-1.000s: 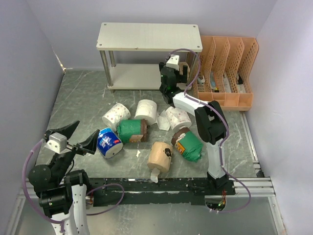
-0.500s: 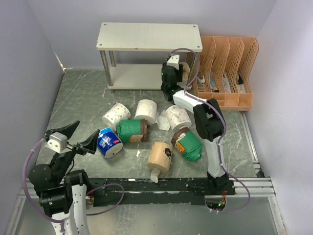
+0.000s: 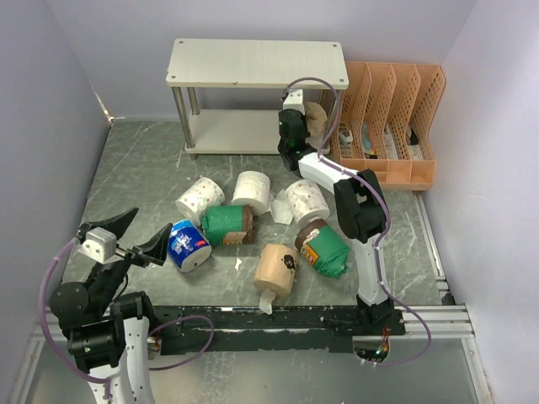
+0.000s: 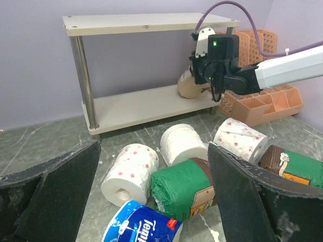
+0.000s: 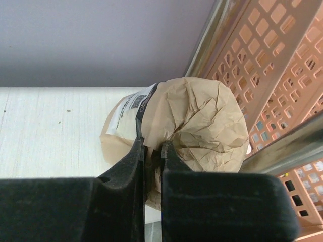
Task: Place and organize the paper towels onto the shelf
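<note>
Beside orange organizer (image 3: 411,175), right hand (image 5: 152,147) grips tan roll (image 5: 202,121)

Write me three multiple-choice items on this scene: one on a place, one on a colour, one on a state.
1. Where is the tan roll?
A) on the table
B) at the right end of the shelf, at its lower board
C) inside the orange organizer

2. What colour is the wrapper of the roll nearest the left gripper?
A) blue and white
B) green
C) tan

3. How is the left gripper?
A) shut on a roll
B) shut on nothing
C) open

Answers:
1. B: the right wrist view shows it over the pale board, with the right gripper shut on it.
2. A: the overhead view shows the blue-and-white wrapper.
3. C: its fingers stand wide apart.
</note>
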Available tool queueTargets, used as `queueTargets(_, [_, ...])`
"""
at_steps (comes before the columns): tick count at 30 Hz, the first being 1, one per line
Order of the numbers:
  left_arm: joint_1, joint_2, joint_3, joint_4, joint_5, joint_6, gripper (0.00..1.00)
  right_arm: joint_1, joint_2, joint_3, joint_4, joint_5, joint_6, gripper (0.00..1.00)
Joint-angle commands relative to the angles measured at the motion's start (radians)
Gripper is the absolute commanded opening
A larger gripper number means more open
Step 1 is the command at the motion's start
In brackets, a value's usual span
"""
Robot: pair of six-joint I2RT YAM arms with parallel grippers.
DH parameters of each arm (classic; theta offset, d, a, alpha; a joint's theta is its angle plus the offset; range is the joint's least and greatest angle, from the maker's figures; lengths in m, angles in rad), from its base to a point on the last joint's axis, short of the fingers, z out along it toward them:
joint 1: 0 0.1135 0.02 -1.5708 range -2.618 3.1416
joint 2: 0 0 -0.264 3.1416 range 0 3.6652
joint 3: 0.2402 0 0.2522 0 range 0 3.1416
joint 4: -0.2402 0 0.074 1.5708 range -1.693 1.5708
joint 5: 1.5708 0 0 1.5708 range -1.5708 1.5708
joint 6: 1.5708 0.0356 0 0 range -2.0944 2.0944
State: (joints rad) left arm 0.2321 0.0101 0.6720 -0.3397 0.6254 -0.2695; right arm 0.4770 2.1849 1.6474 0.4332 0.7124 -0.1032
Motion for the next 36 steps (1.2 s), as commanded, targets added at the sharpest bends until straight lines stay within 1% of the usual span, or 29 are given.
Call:
queueTargets(1, [0.0, -0.013, -0.006, 0.032, 0.013, -0.008, 0.99, -0.007, -0.004, 0.079, -0.051, -0.042, -0.114, 0.0])
queueTargets(6, [0.0, -0.013, -0.006, 0.033, 0.014, -0.011, 0.99, -0.005, -0.017, 0.153, -0.132, -0.088, -0.158, 0.0])
queueTargets(8, [0.0, -0.013, -0.006, 0.034, 0.014, -0.01, 0.99, -0.006, -0.008, 0.22, -0.238, -0.113, -0.152, 0.0])
queueTargets(11, [0.001, -0.013, -0.006, 0.034, 0.015, -0.01, 0.99, -0.005, 0.03, 0.356, -0.393, -0.106, -0.144, 0.0])
queueTargets(14, [0.0, -0.013, -0.006, 0.034, 0.017, -0.011, 0.99, -0.003, 0.063, 0.442, -0.462, -0.073, -0.16, 0.0])
queueTargets(19, [0.002, -0.013, -0.006, 0.033, 0.015, -0.01, 0.99, -0.003, 0.076, 0.443, -0.433, -0.047, -0.203, 0.0])
queueTargets(23, [0.002, -0.013, -0.006, 0.033, 0.014, -0.009, 0.99, -0.002, 0.077, 0.38, -0.365, -0.043, -0.227, 0.0])
queueTargets(28, [-0.002, -0.013, -0.006, 0.031, 0.013, -0.008, 0.99, -0.002, 0.108, 0.344, -0.33, -0.029, -0.252, 0.02])
queueTargets(33, [-0.001, -0.013, -0.006, 0.032, 0.014, -0.008, 0.99, -0.002, 0.131, 0.313, -0.267, 0.0, -0.312, 0.09])
queueTargets(36, [-0.002, -0.012, -0.006, 0.032, 0.013, -0.009, 0.99, -0.002, 0.144, 0.304, -0.228, 0.015, -0.342, 0.2])
